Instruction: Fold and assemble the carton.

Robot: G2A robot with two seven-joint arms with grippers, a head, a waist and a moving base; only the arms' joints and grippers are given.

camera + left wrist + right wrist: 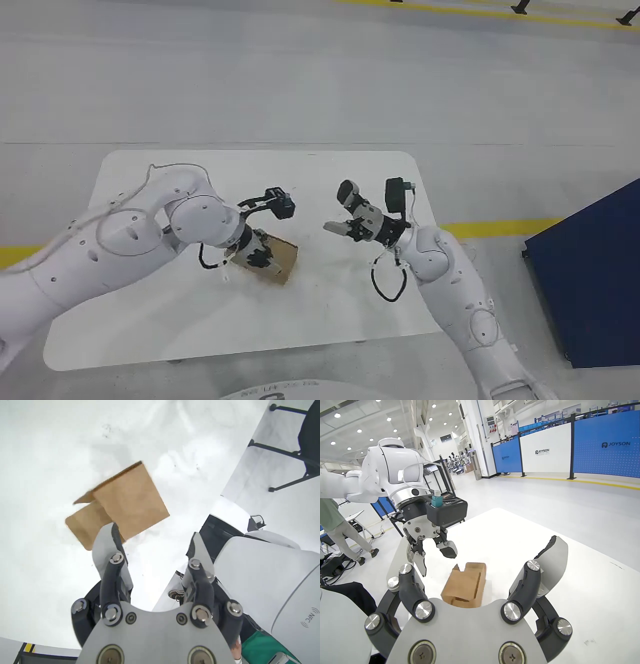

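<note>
the small brown cardboard carton [466, 586] lies half-folded on the white tabletop [330, 300], a flap sticking up at one end. the left hand [437, 562] hangs just above the carton, fingers spread wide, holding nothing. the right hand [340, 212] sits well apart from the carton, also wide and empty. to my eye the fold goes best if one hand pins a panel while the other pushes the loose flap along its crease — slowly, so the carton doesn't skid. its inside is hidden by the panels.
</note>
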